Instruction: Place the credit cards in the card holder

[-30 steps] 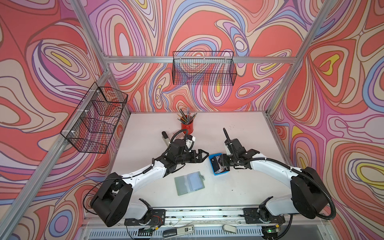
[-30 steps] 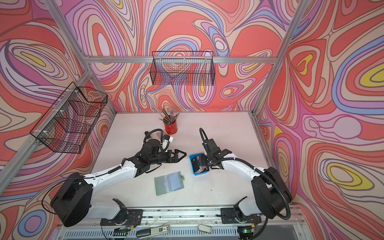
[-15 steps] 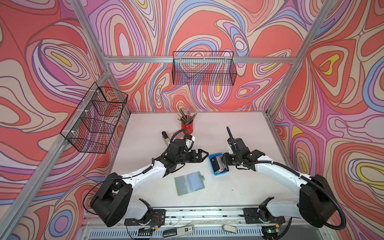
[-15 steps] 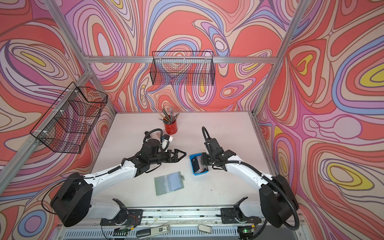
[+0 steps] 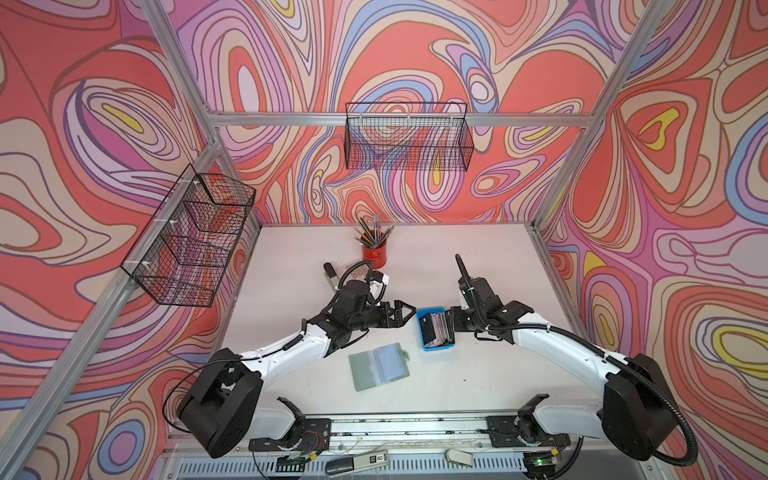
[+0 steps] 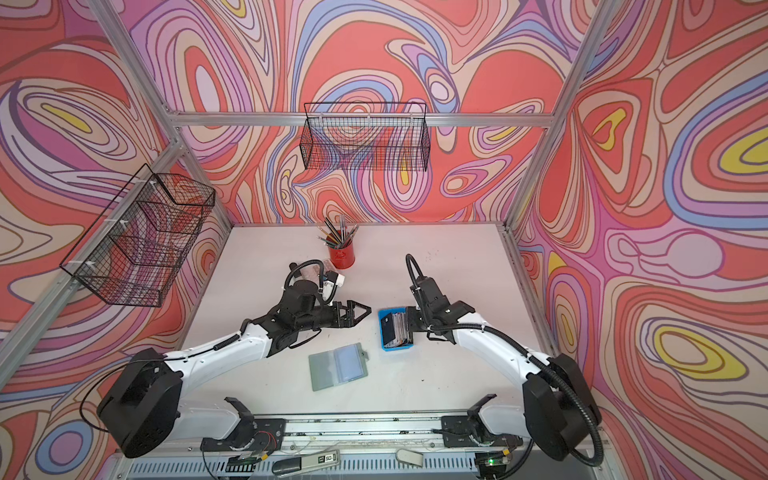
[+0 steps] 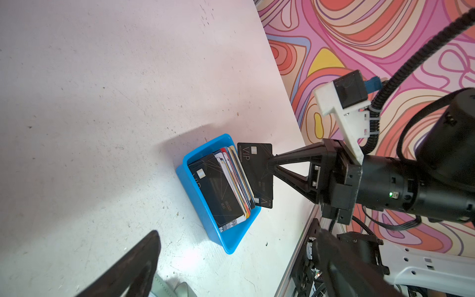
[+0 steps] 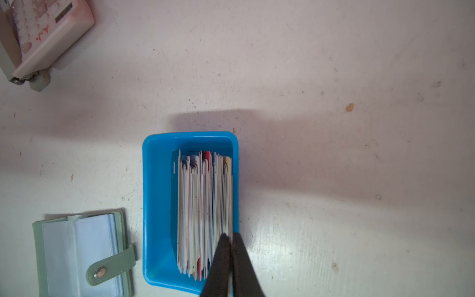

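Note:
The credit cards [image 5: 435, 329] stand on edge as a mixed stack in a blue tray [image 5: 438, 347], seen edge-on in the right wrist view [image 8: 203, 210]. My right gripper [image 8: 230, 237] is shut on the black VIP card [image 7: 257, 174] at the end of the stack nearest that arm. This card stands higher than the rest. The card holder [image 5: 380, 366] lies open on the table in front of the tray, its clear sleeves up and its snap tab [image 8: 110, 264] out to the side. My left gripper [image 5: 402, 312] hovers open just left of the tray, holding nothing.
A red cup of pencils [image 5: 374, 253] stands at the back centre. A pink and white device [image 8: 43, 33] lies behind the left arm. Wire baskets [image 5: 407, 141] hang on the back and left walls. A metal rail [image 5: 415, 428] runs along the table's front edge.
The right gripper's jaws have closed on the black card at the end of the stack, and the right arm has shifted slightly. The left arm has stayed still.

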Controlling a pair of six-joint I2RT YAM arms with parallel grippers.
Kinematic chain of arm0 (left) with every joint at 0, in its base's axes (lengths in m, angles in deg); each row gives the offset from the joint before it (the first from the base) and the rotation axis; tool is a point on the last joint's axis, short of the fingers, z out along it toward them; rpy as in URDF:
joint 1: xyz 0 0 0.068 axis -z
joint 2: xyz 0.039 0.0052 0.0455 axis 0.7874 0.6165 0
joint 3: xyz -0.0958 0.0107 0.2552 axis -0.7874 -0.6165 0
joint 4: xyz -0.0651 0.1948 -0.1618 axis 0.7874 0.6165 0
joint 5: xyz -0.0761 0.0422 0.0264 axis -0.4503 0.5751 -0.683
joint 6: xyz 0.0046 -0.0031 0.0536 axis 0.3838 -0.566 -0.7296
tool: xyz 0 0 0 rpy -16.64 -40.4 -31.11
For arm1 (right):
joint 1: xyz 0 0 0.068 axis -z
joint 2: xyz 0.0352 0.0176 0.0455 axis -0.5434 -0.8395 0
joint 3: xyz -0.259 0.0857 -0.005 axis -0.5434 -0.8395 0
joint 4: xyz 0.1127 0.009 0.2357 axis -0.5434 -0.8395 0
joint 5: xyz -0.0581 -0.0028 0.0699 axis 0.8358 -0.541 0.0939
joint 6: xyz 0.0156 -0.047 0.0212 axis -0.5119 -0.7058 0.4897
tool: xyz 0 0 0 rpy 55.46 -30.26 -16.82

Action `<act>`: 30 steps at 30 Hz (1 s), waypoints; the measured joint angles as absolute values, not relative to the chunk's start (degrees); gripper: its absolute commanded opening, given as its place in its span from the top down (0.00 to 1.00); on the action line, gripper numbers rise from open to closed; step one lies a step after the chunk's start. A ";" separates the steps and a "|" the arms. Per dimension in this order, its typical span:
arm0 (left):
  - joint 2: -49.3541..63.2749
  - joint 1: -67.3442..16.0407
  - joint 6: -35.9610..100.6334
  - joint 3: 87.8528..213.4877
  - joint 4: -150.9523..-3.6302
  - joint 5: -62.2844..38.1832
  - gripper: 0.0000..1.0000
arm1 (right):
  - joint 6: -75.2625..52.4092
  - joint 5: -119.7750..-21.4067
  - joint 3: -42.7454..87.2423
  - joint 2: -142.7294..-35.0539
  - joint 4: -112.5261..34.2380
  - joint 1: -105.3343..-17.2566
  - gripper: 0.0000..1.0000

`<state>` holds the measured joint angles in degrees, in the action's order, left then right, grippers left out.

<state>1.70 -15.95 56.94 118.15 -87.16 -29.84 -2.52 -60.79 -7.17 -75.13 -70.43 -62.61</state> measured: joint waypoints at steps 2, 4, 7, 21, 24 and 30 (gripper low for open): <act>0.67 -15.95 57.77 117.06 -88.80 -30.06 0.06 | -2.45 -60.13 -6.16 -74.28 -71.28 -62.63 1.00; -0.73 -16.00 58.89 115.20 -91.44 -30.54 0.06 | -2.21 -59.61 -5.12 -72.64 -71.72 -62.61 1.00; -3.04 -16.00 60.00 112.73 -94.17 -31.21 0.07 | -1.49 -60.18 -3.72 -69.56 -71.52 -62.61 1.00; 3.78 -17.96 66.71 109.52 -113.28 -37.68 0.32 | 3.39 -78.76 -10.93 -61.93 -58.41 -62.61 1.00; 7.27 -18.80 68.70 109.32 -118.61 -39.96 0.33 | 4.15 -82.28 -12.59 -61.30 -55.52 -62.61 1.00; 8.06 -18.95 69.60 108.80 -123.90 -41.46 0.33 | 7.08 -86.14 -15.50 -61.21 -49.25 -62.61 1.00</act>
<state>8.06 -18.95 69.60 108.80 -123.90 -41.46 7.08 -86.14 -15.50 -61.21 -49.25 -62.61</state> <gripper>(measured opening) 0.670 0.048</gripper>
